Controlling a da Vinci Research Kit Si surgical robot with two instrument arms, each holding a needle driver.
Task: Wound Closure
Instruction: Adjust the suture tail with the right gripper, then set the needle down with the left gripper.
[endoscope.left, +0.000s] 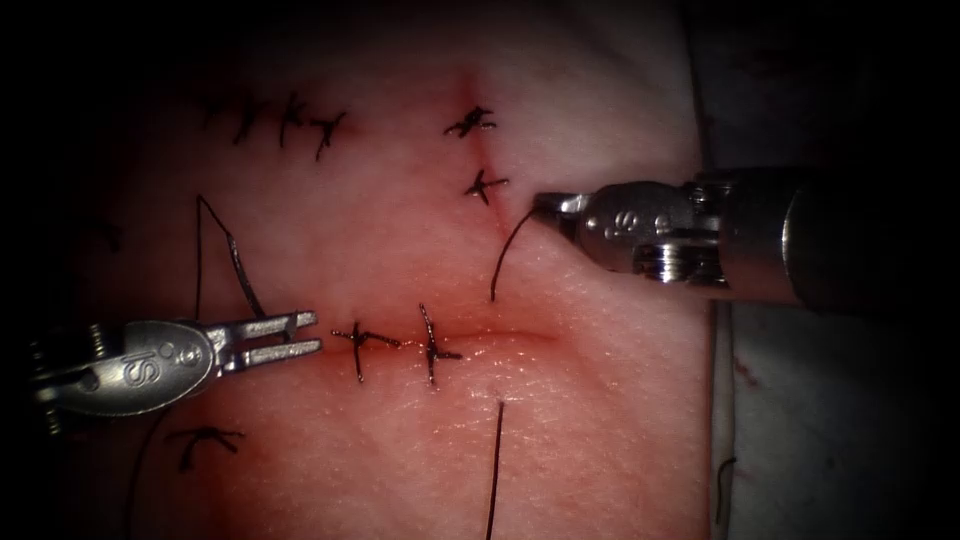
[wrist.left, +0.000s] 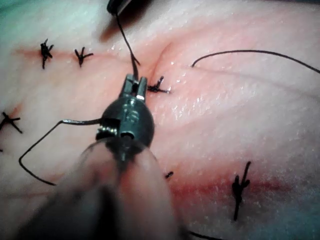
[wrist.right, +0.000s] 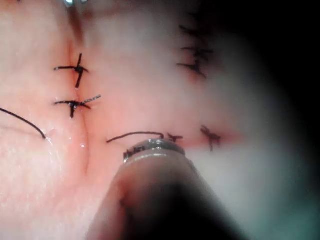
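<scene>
the left hand (wrist.left: 135, 86) hovers above the tissue (wrist.left: 225, 125) beside a knotted stitch (wrist.left: 158, 87), its jaws slightly apart; thread (wrist.left: 45, 137) loops away along its side.

Bare pale pink pork tissue (endoscope.left: 600, 400) right of the horizontal cut lies open; black knotted stitches (endoscope.left: 432, 350), loose black thread (endoscope.left: 495, 470) crowd the middle

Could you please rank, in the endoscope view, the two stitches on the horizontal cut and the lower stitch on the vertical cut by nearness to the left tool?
From the left tool:
1. Left stitch on the horizontal cut, just right of its tip.
2. Right stitch on that cut, further right.
3. Lower stitch on the vertical cut, up and right.
</scene>
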